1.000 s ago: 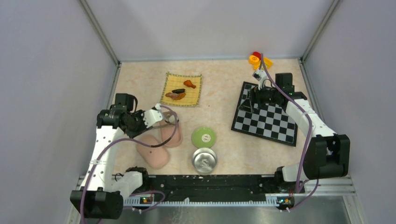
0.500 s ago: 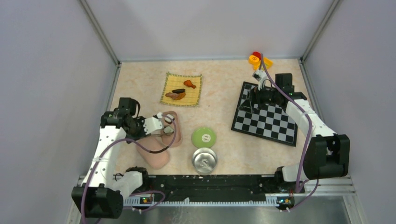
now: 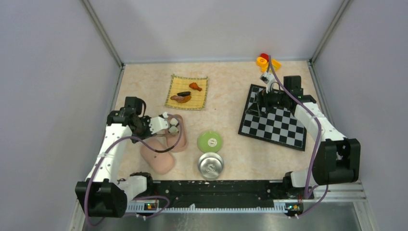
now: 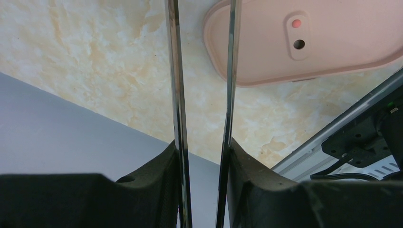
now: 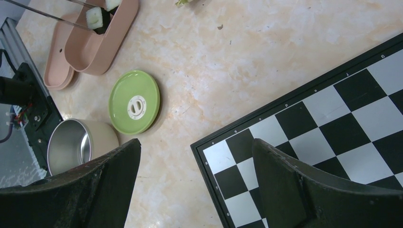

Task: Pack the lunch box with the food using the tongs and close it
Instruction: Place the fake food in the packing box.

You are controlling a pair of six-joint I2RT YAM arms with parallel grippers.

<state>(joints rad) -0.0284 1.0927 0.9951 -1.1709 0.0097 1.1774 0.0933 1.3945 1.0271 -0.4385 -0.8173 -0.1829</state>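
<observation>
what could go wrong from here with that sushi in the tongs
The sushi roll is pinched only at the tips of the tongs, well inside the lunch box; it may slip, but would land in the box. The left pincer grips the tongs' thin arms, so they could twist. The lid lies close beside the box; a low swing might knock it.

Slim silver tongs (image 4: 176, 85) pinch a black-and-white sushi roll (image 5: 97, 18) over the open pink lunch box (image 5: 102, 47), lid (image 5: 56, 59) alongside.
</observation>
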